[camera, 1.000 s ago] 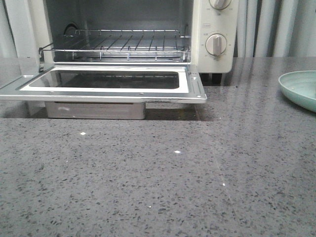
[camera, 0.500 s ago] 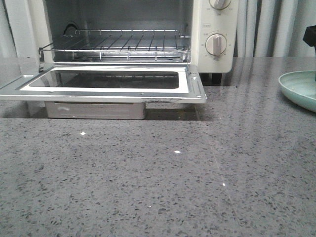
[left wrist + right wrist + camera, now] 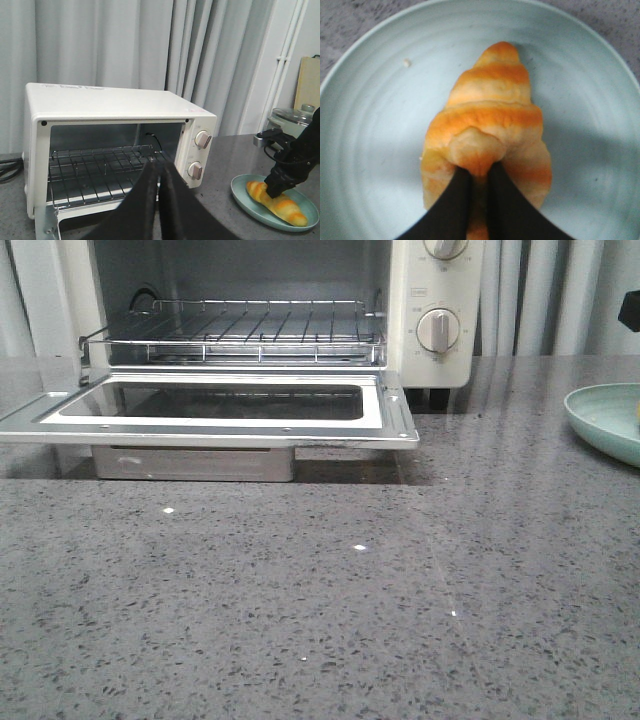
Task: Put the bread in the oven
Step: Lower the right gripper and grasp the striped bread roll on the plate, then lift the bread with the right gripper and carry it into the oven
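Observation:
The bread (image 3: 490, 100), a golden roll with browner ridges, lies on a pale green plate (image 3: 370, 125). My right gripper (image 3: 479, 172) is shut on its thick end, the fingers pinching a fold of crust. The left wrist view shows the bread (image 3: 287, 206) on the plate (image 3: 250, 197) with the right gripper (image 3: 276, 189) on its far part. The cream-white oven (image 3: 405, 300) stands at the back left, its glass door (image 3: 220, 425) folded down flat and its wire rack (image 3: 250, 330) bare. My left gripper (image 3: 159, 172) is shut and empty, facing the oven (image 3: 110, 100).
In the front view the plate (image 3: 600, 415) sits at the right edge of the grey speckled counter, with a black part of the right arm (image 3: 630, 310) above it. Curtains hang behind. A pot (image 3: 292, 117) stands far right.
A black part of the right arm has come into the front view at the right edge above the plate. The oven and door have not moved.

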`<control>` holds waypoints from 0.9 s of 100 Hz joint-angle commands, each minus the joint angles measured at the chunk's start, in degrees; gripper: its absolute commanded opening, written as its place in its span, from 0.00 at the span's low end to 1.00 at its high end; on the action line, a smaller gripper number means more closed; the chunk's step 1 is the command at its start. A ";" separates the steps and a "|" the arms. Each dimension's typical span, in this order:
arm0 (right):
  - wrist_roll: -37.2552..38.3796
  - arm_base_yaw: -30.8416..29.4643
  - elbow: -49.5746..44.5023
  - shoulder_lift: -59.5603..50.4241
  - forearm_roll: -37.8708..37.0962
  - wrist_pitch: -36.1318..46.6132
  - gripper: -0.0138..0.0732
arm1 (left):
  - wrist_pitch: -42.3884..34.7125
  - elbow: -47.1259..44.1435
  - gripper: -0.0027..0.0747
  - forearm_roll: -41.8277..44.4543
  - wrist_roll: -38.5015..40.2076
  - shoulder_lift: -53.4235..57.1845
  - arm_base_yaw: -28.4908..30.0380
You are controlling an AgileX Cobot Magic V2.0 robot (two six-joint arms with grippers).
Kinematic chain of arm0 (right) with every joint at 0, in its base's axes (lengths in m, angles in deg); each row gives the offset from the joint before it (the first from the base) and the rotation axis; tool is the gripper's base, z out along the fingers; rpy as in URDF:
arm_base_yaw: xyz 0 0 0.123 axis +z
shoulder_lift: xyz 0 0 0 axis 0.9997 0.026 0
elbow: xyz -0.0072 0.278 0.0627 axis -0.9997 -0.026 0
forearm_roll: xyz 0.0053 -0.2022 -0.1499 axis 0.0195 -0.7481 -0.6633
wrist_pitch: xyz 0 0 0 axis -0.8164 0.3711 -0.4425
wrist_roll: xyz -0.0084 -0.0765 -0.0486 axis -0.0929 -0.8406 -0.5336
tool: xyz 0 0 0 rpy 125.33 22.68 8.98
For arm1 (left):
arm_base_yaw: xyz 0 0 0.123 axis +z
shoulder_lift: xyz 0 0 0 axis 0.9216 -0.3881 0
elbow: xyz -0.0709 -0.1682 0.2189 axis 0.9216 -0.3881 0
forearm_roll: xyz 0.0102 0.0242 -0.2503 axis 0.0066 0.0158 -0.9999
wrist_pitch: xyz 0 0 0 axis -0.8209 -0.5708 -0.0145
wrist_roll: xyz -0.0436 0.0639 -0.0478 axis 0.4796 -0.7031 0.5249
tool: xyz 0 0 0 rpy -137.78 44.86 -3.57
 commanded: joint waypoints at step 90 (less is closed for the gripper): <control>-3.22 37.28 18.66 -12.27 0.10 -14.00 0.08 | -1.61 1.92 0.01 2.05 0.49 2.63 0.37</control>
